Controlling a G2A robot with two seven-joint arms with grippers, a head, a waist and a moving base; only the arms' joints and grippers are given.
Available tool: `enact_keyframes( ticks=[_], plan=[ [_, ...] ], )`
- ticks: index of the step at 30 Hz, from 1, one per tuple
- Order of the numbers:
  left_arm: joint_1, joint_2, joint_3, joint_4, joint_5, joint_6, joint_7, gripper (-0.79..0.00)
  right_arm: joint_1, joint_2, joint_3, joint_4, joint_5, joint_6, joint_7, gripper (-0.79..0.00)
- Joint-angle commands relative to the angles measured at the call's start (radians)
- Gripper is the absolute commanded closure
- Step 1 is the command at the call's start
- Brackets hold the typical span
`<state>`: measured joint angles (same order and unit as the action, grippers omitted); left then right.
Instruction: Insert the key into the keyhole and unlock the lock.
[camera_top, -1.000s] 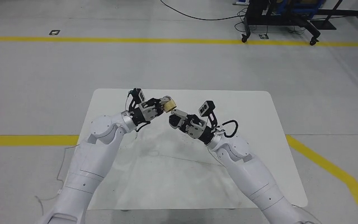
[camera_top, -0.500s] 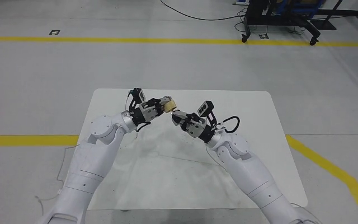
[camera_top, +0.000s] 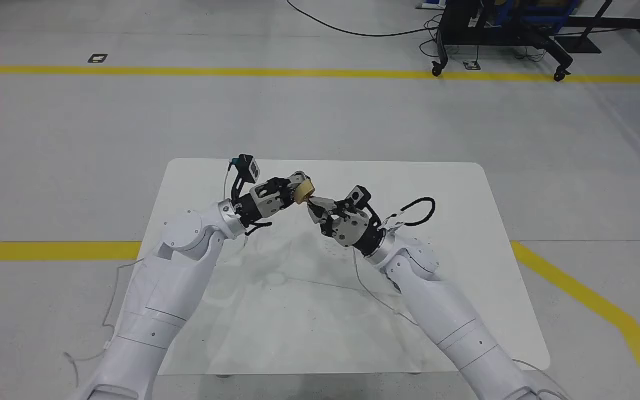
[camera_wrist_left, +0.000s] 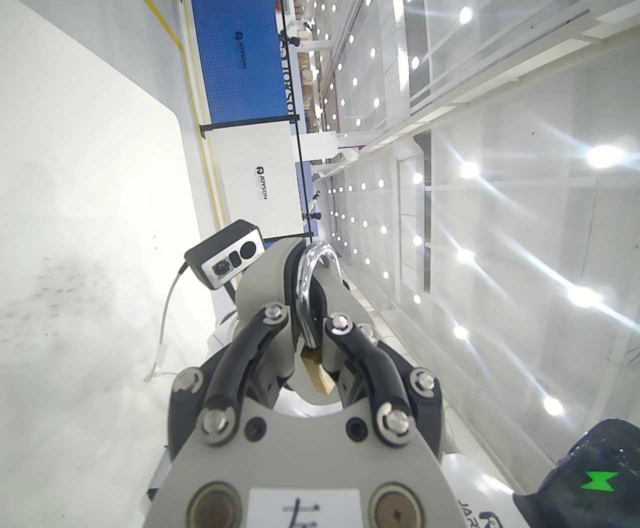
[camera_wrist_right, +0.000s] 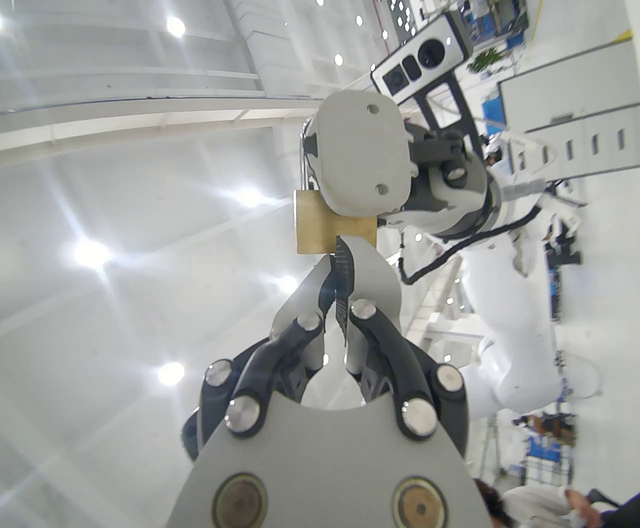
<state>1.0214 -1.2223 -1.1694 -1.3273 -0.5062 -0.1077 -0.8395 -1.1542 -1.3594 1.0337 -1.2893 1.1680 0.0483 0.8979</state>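
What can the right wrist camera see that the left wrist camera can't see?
Right wrist view: the dark key is pinched in the right gripper. Its tip meets the bottom edge of the brass lock, but how deep it goes is unclear. Left wrist view: the lock's curved silver shackle and the white table. Both views: the lock is held in the left gripper.

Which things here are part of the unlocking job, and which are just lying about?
Job: lock in left gripper; key in right gripper.
Lying about: table; cart; floor cable.
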Motion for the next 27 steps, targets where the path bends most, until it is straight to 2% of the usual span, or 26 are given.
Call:
enact_keyframes(
  ticks=[1,8,11,12,13,14,15,19,22,27],
  plan=[
    [0.006,0.001,0.0,-0.009,0.023,-0.02,0.012,0.0,0.007,-0.003,0.002,0.022,0.056,0.036,0.045,0.0],
    [0.025,0.003,-0.004,-0.034,0.079,-0.063,0.062,0.0,0.024,-0.01,0.008,0.073,0.102,0.069,0.087,0.0],
    [0.032,0.003,-0.009,-0.041,0.089,-0.075,0.08,0.0,0.022,-0.01,0.017,0.076,0.081,0.04,0.083,-0.022],
    [0.034,0.003,-0.011,-0.043,0.09,-0.077,0.088,0.0,0.02,-0.009,0.02,0.074,0.072,0.034,0.084,-0.139],
    [0.036,0.003,-0.014,-0.045,0.09,-0.079,0.096,0.0,0.018,-0.007,0.025,0.071,0.057,0.024,0.082,-0.32],
    [0.037,0.003,-0.016,-0.046,0.092,-0.08,0.106,0.0,0.016,-0.005,0.031,0.067,0.031,0.008,0.076,-0.422],
    [0.039,0.003,-0.018,-0.048,0.094,-0.08,0.116,0.0,0.01,-0.003,0.038,0.061,0.014,-0.005,0.069,-0.773],
    [0.043,0.004,-0.025,-0.053,0.117,-0.078,0.146,0.0,-0.023,0.011,0.078,0.026,-0.079,-0.067,0.032,-0.785],
    [0.04,0.007,-0.018,-0.057,0.193,-0.077,0.157,0.0,-0.076,0.028,0.138,-0.042,-0.272,-0.227,-0.121,-0.785],
    [0.046,0.008,0.015,-0.077,0.358,-0.068,0.218,0.0,-0.25,0.063,0.284,-0.271,-0.551,-0.394,-0.303,-0.785]
  ],
)
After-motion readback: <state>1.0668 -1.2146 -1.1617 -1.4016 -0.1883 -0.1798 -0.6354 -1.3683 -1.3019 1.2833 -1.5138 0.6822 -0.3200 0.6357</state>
